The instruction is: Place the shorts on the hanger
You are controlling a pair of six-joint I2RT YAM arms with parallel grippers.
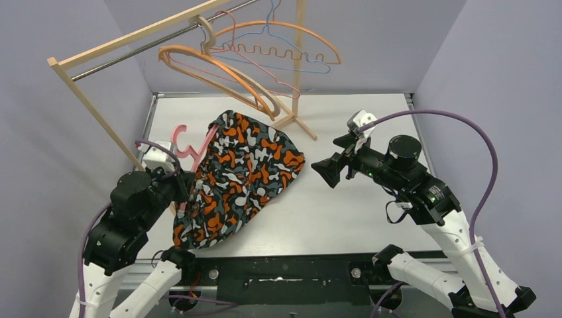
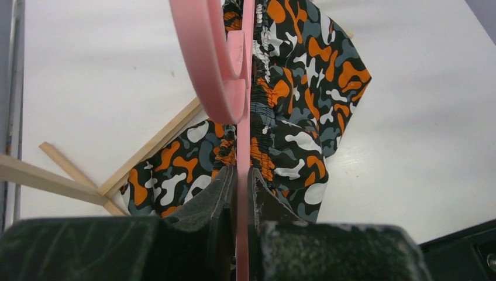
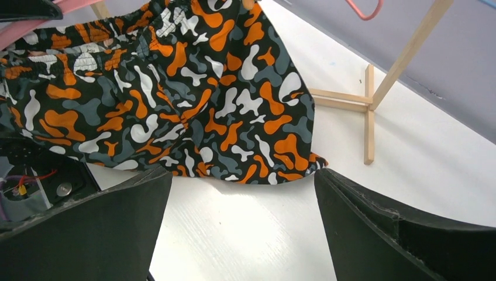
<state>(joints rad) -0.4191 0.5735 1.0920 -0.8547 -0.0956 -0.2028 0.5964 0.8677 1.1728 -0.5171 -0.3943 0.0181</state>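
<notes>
The camouflage shorts (image 1: 244, 173) hang draped over the thick pink hanger (image 1: 187, 147), which is held up at the left of the table. My left gripper (image 1: 187, 189) is shut on the hanger's thin edge (image 2: 243, 175); the shorts (image 2: 304, 111) fall on both sides of it and the chunky hook (image 2: 210, 64) curves above. My right gripper (image 1: 326, 171) is open and empty, hovering just right of the shorts' lower edge. In the right wrist view the shorts (image 3: 175, 99) hang just beyond my open fingers (image 3: 374, 234).
A wooden rack (image 1: 132, 46) stands at the back with orange hangers (image 1: 219, 73) and thin wire hangers (image 1: 278, 56) on its rail. Its wooden foot (image 3: 368, 111) lies on the white table (image 1: 351, 212) near the shorts' far corner.
</notes>
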